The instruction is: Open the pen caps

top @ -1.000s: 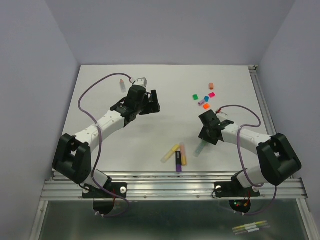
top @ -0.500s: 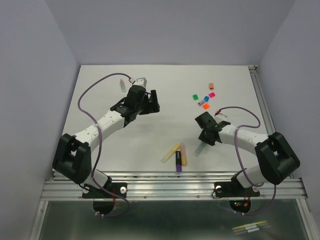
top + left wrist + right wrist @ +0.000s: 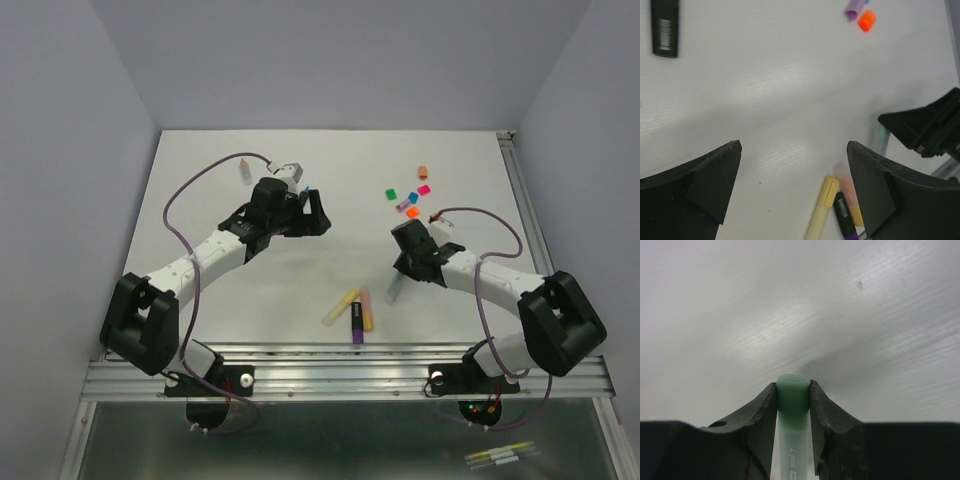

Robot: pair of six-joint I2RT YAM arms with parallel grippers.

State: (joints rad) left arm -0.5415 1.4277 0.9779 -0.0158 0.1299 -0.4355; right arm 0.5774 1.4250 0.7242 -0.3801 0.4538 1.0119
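A pastel green pen [image 3: 791, 450] lies between the fingers of my right gripper [image 3: 793, 390], which is shut on its darker green end [image 3: 792, 395]. From above, that pen [image 3: 391, 292] pokes out below my right gripper [image 3: 398, 277] at the right centre. Several loose pen caps lie behind it: green [image 3: 392, 194], pink [image 3: 424, 189], orange [image 3: 413, 211] and purple [image 3: 403, 204]. My left gripper [image 3: 320, 215] hovers open over the table's middle, nothing between its fingers [image 3: 715, 175]. Below it lie a yellow pen [image 3: 822, 210], a peach one [image 3: 849, 192] and a black one with a purple end [image 3: 845, 220].
A black pen [image 3: 665, 27] lies beyond my left gripper, and a pale pen [image 3: 243, 170] sits at the back left. An orange cap [image 3: 867, 20] and a purple cap [image 3: 855, 9] show at the top of the left wrist view. A metal rail [image 3: 340, 372] runs along the table's near edge.
My right gripper has closed onto the green pen's end and shifted slightly left. My left gripper has swung to the right, staying open.
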